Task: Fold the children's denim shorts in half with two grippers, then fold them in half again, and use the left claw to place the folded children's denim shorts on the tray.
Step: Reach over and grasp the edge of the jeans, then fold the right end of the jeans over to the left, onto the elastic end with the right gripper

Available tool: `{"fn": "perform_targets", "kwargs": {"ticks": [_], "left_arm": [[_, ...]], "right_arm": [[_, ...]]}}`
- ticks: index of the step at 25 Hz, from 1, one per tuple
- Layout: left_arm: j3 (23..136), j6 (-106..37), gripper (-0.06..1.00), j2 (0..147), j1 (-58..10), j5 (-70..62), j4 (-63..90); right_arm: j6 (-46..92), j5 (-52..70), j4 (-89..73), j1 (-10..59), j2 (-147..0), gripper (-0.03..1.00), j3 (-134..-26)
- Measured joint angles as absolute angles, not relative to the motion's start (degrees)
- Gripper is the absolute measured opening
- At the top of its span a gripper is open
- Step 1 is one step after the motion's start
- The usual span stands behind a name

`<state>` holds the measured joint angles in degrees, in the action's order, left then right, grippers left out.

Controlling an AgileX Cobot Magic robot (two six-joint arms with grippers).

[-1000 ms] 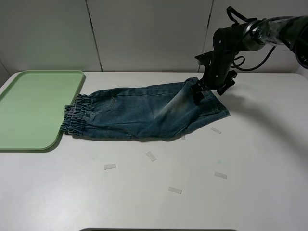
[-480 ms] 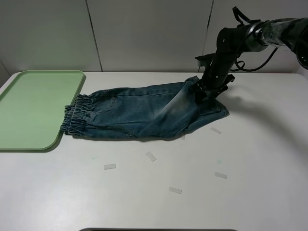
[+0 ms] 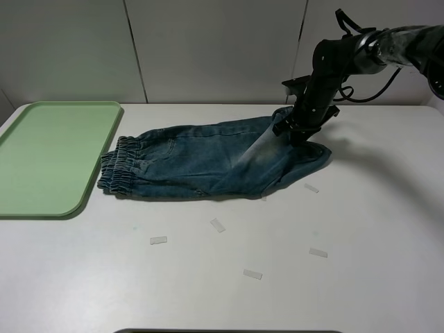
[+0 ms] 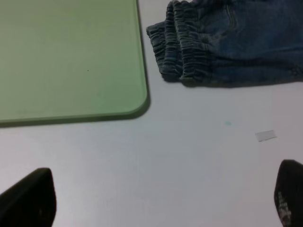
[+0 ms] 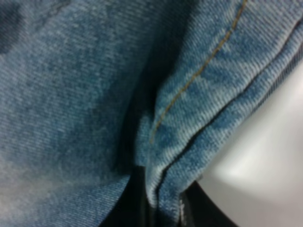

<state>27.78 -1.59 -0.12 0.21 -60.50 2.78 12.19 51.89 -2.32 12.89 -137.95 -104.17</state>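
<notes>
**White table, hem now caught**

White tabletop (image 3: 208, 291) under a pale panelled wall (image 3: 208, 48): on it we see the small, faded blue children's denim shorts (image 3: 194, 156) lying flat, elastic waistband toward the large pale-green plastic tray (image 3: 41, 149). Our glossy black right gripper (image 3: 295, 133) has just snapped closed on the far leg hem. Its wrist view shows a stitched denim fold pinched between the fingers (image 5: 201, 213). The waistband overlapped the tray rim a moment ago and now lies just beside it, so the cloth has been tugged rightward. Our left gripper (image 4: 158, 198) hangs spread wide over bare table, holding nothing. We judge the second fold is only beginning.
</notes>
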Motion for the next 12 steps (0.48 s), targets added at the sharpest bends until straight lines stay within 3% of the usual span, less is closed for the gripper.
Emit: {"fn": "perform_targets", "kwargs": {"ticks": [12], "left_arm": [[27.8, -1.6, 0.91, -0.1, 0.2, -60.5, 2.8]], "right_arm": [[7.8, 61.6, 9.9, 12.9, -128.0, 0.03, -104.5]]}}
